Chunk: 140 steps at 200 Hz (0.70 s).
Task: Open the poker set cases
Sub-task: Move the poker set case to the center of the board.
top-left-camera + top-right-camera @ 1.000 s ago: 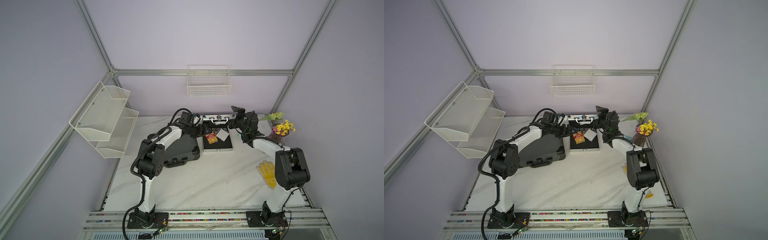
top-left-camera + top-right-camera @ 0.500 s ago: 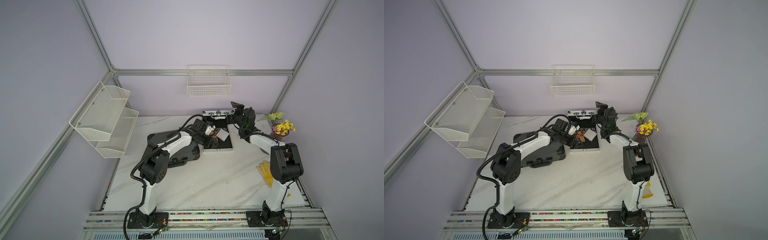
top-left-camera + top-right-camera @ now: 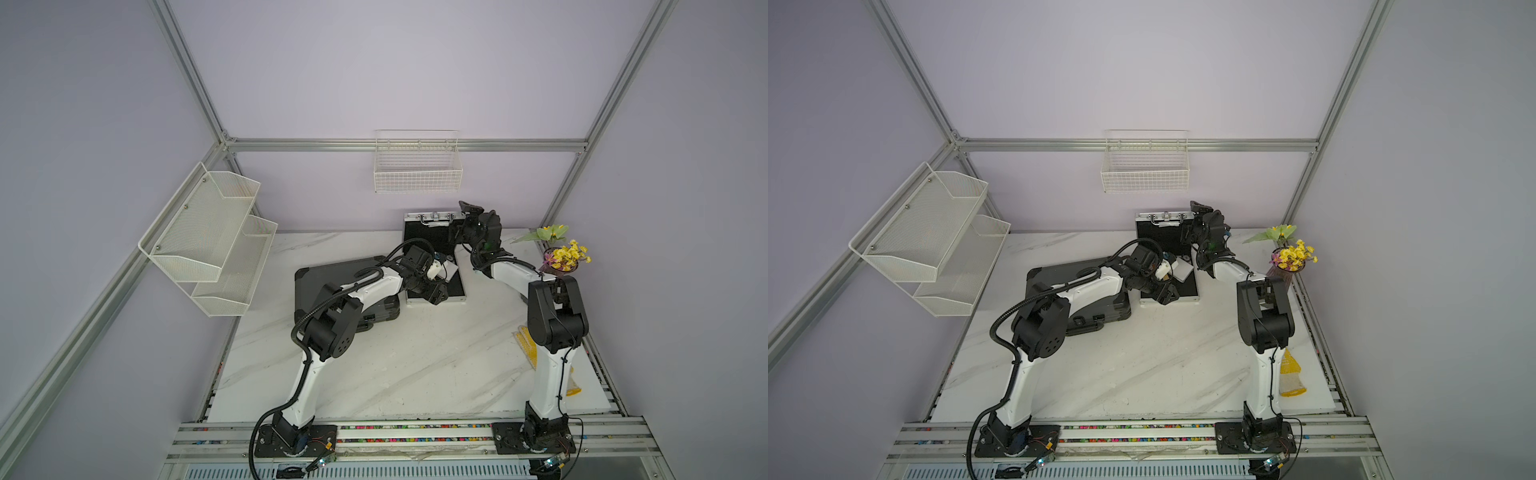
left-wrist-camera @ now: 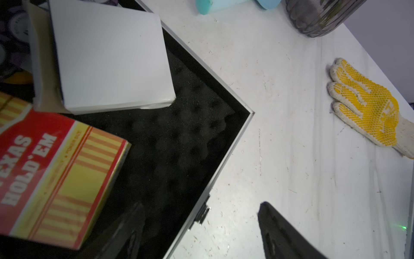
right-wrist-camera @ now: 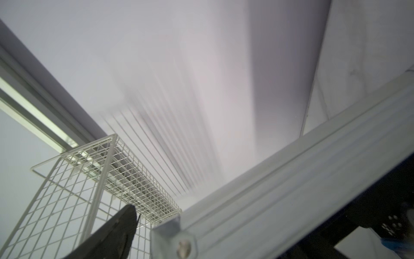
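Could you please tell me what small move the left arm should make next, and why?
Probably lower the left gripper a little onto the front edge of the silver case and close the jaws, to steady it while the right gripper works at the lid: that case already stands open, lid upright, and the gripper hovers empty over its front corner.

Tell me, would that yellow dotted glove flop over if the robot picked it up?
Probably floppy: the glove looks like knitted fabric, lying flat and limp on the table. It looks thin, so it is likely light. The yellow raised dots should make it grippy rather than slippery.
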Each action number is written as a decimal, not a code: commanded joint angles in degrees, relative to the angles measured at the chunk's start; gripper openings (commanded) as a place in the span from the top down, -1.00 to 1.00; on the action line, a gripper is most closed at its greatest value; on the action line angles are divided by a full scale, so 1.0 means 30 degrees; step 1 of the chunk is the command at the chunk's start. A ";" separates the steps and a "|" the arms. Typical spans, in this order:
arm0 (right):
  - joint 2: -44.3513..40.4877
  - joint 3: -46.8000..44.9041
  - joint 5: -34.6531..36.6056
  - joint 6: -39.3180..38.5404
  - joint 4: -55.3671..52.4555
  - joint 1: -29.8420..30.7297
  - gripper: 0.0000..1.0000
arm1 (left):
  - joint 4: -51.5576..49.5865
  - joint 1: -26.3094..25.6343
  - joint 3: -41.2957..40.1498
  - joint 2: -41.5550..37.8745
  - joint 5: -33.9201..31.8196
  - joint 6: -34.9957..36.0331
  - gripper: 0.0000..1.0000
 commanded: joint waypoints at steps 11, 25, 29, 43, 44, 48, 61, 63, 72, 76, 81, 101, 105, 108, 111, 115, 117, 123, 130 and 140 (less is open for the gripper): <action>0.0398 0.0905 0.0541 0.5274 -0.1357 0.0053 -0.94 | 0.1104 -0.0304 0.0978 0.0940 0.1155 0.0972 -0.62; 0.0678 0.1139 0.0441 0.5187 -0.1145 0.0063 -0.94 | 0.1212 -0.0409 0.1142 0.1361 0.1025 0.1099 -0.62; 0.0727 0.1175 0.0364 0.5193 -0.1182 0.0067 -0.94 | 0.1213 -0.0424 0.1248 0.1501 0.1018 0.1124 -0.62; 0.0864 0.1380 0.0185 0.5186 -0.1354 0.0067 -0.94 | 0.1184 -0.0419 0.1436 0.1962 0.1103 0.1125 -0.61; 0.0871 0.1398 0.0142 0.5186 -0.1378 0.0067 -0.94 | 0.1184 -0.0416 0.1440 0.1998 0.1118 0.1125 -0.61; 0.0926 0.1467 0.0086 0.5186 -0.1465 0.0047 -0.94 | 0.1183 -0.0423 0.1455 0.2086 0.1231 0.1116 -0.60; 0.0852 0.1475 -0.0197 0.5223 -0.1795 0.0045 -0.94 | 0.1198 -0.0519 0.1279 0.2154 0.1572 0.1125 -0.59; 0.0828 0.1474 -0.0194 0.5254 -0.1852 0.0062 -0.94 | 0.1209 -0.0550 0.1220 0.2137 0.1587 0.1147 -0.59; 0.0721 0.1364 -0.0123 0.5367 -0.1950 -0.0005 -0.94 | 0.1210 -0.0745 0.0996 0.2015 0.1904 0.1282 -0.58; 0.0664 0.1287 -0.0097 0.5448 -0.1984 -0.0016 -0.94 | 0.1213 -0.0826 0.0884 0.1966 0.2045 0.1369 -0.58; 0.0580 0.1212 -0.0031 0.5459 -0.1989 -0.0076 -0.94 | 0.1211 -0.0929 0.0752 0.1882 0.2223 0.1472 -0.58; 0.0323 0.0844 0.0174 0.5465 -0.1792 -0.0313 -0.94 | 0.1244 -0.1485 0.0401 0.1713 0.2726 0.1869 -0.58; 0.0242 0.0783 0.0201 0.5463 -0.1784 -0.0358 -0.94 | 0.1257 -0.1592 0.0385 0.1733 0.2854 0.1915 -0.57; 0.0202 0.0736 0.0215 0.5466 -0.1784 -0.0378 -0.94 | 0.1260 -0.1663 0.0313 0.1750 0.2948 0.1942 -0.57; 0.0117 0.0675 0.0217 0.5470 -0.1809 -0.0413 -0.94 | 0.1255 -0.1738 0.0285 0.1760 0.3033 0.1993 -0.57; 0.0051 0.0611 0.0228 0.5474 -0.1813 -0.0479 -0.94 | 0.1269 -0.1861 0.0253 0.1771 0.3168 0.2029 -0.57; 0.0027 0.0577 0.0242 0.5478 -0.1835 -0.0502 -0.94 | 0.1271 -0.1881 0.0246 0.1792 0.3202 0.2032 -0.56; -0.0131 0.0430 0.0230 0.5479 -0.1828 -0.0563 -0.94 | 0.1274 -0.2020 0.0215 0.1806 0.3386 0.2059 -0.55; -0.0296 0.0186 0.0229 0.5458 -0.1787 -0.0661 -0.94 | 0.1276 -0.2176 0.0121 0.1823 0.3590 0.2161 -0.54; -0.0612 -0.0204 0.0202 0.5513 -0.1754 -0.0788 -0.94 | 0.1315 -0.2403 0.0009 0.1819 0.3821 0.2344 -0.53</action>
